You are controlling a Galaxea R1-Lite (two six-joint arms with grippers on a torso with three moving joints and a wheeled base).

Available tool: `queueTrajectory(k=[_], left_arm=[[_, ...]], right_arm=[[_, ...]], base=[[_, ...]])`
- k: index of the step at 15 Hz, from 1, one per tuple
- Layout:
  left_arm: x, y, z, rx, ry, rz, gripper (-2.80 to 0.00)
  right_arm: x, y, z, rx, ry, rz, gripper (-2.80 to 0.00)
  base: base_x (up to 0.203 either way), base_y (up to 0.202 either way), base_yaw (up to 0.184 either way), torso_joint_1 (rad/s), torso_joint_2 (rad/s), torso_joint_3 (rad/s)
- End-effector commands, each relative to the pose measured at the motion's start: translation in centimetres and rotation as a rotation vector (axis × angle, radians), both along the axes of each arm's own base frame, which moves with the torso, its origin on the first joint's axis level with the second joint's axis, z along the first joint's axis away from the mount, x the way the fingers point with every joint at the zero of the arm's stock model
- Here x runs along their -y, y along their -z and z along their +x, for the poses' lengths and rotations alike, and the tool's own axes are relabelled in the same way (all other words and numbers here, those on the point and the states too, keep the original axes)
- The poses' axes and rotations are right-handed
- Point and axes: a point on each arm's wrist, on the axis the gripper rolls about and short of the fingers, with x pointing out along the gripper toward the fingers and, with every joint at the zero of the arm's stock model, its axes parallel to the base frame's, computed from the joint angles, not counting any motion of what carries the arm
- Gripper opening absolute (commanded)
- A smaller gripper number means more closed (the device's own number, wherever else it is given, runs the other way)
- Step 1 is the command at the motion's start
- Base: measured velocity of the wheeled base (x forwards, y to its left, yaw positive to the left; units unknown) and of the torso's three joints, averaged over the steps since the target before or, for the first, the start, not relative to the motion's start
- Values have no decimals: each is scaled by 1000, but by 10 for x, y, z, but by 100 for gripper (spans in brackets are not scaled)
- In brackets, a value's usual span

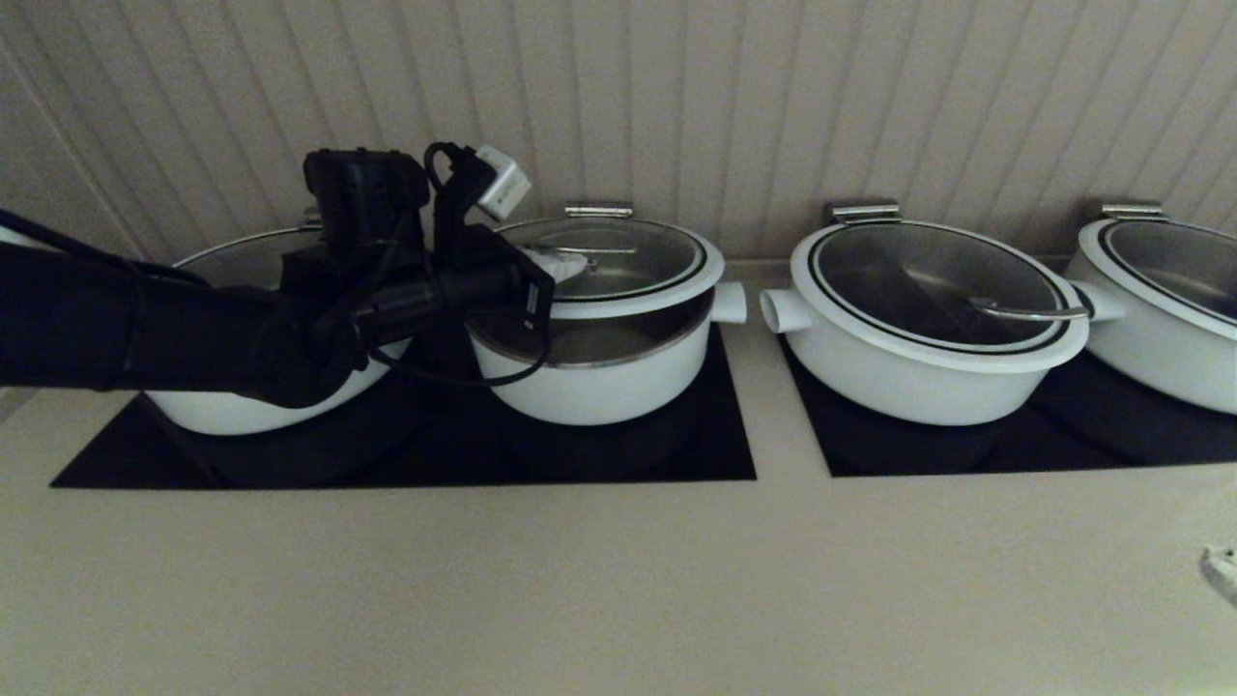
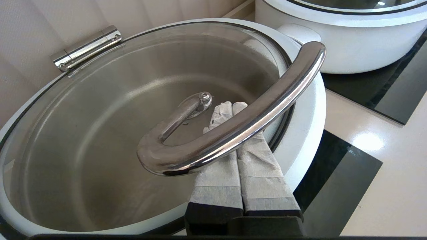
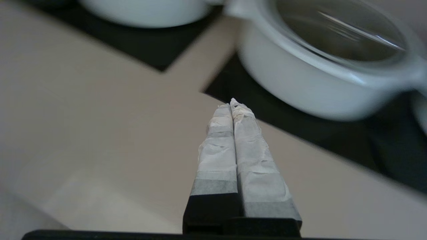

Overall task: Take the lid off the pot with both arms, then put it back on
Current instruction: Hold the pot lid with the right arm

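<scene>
Lid [image 1: 618,263] of glass with a white rim sits tilted above the pot [image 1: 594,372], its front edge raised so the steel inner bowl shows in the gap, while its back edge stays down by the steel hinge [image 1: 598,209] at the wall. The left gripper [image 2: 230,111] reaches in from the left, its taped fingers [image 2: 218,166] pressed together and slid under the curved steel handle [image 2: 240,121], which rests across them; nothing is pinched between them. The pot stands on a black panel [image 1: 676,454] set in the desk [image 1: 580,580], between a wider white pot [image 1: 242,411] on its left and another [image 1: 918,358] on its right. The right gripper [image 3: 232,108] hovers over bare desk near the wider pot, its fingers pressed together and holding nothing.
</scene>
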Motion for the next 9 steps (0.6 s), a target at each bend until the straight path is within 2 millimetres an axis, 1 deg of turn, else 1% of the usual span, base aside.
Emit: queueTrajectory(k=[1, 4, 7, 8, 9], left_arm=[[-1, -1, 0, 5, 0, -1, -280], [-1, 0, 1, 3, 0, 0, -280], [0, 2, 2, 0, 0, 1, -280], [0, 3, 3, -1, -2, 2, -280], [0, 2, 4, 1, 0, 1, -280]], right_arm=[[-3, 8, 41, -126, -134, -55, -280], [-7, 15, 73, -149, -229, -80, -280], [-16, 23, 110, -124, -293, -85, -280], [-22, 21, 121, -99, -323, -82, -280], [-30, 14, 132, -68, -356, -69, -280]], base=[[0, 0, 0, 0, 0, 0], [0, 0, 0, 0, 0, 0], [0, 0, 0, 0, 0, 0], [0, 0, 0, 0, 0, 0], [0, 0, 0, 0, 0, 0]])
